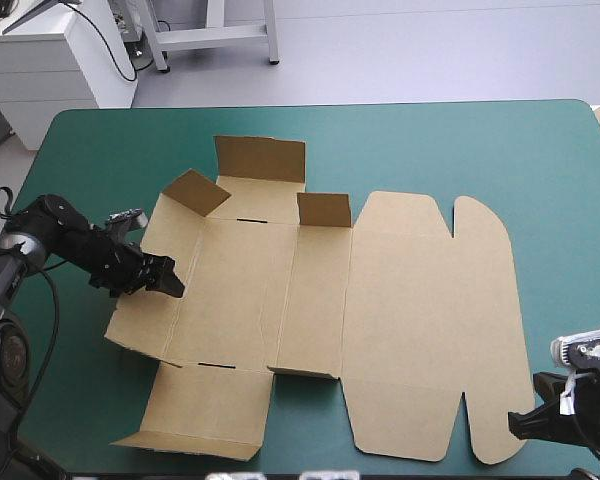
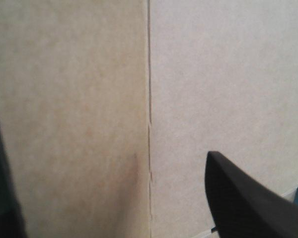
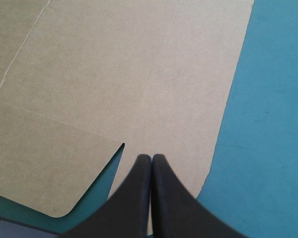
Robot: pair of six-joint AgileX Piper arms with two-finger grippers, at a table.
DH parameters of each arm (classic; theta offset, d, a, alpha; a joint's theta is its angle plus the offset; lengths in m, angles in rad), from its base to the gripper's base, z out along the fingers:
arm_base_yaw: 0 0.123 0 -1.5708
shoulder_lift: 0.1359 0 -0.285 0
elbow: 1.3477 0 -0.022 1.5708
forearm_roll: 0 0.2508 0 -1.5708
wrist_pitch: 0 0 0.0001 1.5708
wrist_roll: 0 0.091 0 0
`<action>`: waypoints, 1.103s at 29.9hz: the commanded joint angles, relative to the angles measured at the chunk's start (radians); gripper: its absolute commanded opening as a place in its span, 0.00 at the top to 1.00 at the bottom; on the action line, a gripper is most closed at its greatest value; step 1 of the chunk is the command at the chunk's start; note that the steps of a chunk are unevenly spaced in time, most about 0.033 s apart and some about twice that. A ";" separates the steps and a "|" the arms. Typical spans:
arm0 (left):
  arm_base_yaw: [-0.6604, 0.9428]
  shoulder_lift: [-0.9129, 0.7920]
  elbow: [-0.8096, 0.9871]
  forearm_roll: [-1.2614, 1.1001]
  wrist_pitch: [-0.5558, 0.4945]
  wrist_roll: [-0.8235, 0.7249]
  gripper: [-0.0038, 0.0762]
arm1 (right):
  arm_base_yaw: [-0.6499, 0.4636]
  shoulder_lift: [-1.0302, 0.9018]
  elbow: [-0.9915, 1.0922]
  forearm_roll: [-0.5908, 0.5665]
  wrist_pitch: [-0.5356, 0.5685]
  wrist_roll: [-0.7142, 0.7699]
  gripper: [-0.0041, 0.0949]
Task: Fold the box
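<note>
Across the middle of the teal-green desk (image 1: 460, 150): the brown box (image 1: 410, 320), spread out as 1 cut sheet, mostly flat, the rounded lid half reaching toward the right edge. Probably light, and stiff across each panel. Likely to bend cleanly only along the scored creases. Smooth enough, by the look of it, to slide on the cover when pushed, and apt to kink if pinched mid-panel. Best taken at a free edge or a flap, close to a crease.

On the far-left part, 3 small flaps (image 1: 260, 158) standing up. Near-left wall raised a little off the cover.

At the sheet's left edge, the left pincer (image 1: 165, 278), spread wide, board filling the space ahead of its fingers (image 2: 238, 198), nothing gripped.

By the lid's near right corner, the right pincer (image 1: 525, 422), pressed together into 1 point over the rounded edge. Contact with the board: none.
</note>
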 commanded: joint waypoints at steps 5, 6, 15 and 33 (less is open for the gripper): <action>-0.006 -0.042 -0.022 -0.066 0.096 -0.021 0.95 | -0.008 0.006 -0.020 -0.021 -0.006 -0.012 0.98; -0.006 -0.042 -0.022 -0.066 0.096 -0.021 0.95 | -0.008 0.006 -0.020 -0.021 -0.006 -0.012 0.98; -0.056 -0.042 -0.126 0.014 0.096 -0.120 0.96 | -0.008 0.006 -0.011 -0.017 -0.006 -0.012 0.98; -0.681 0.034 -0.767 0.914 0.036 -0.227 0.96 | -0.008 0.006 -0.009 -0.001 -0.021 0.008 0.98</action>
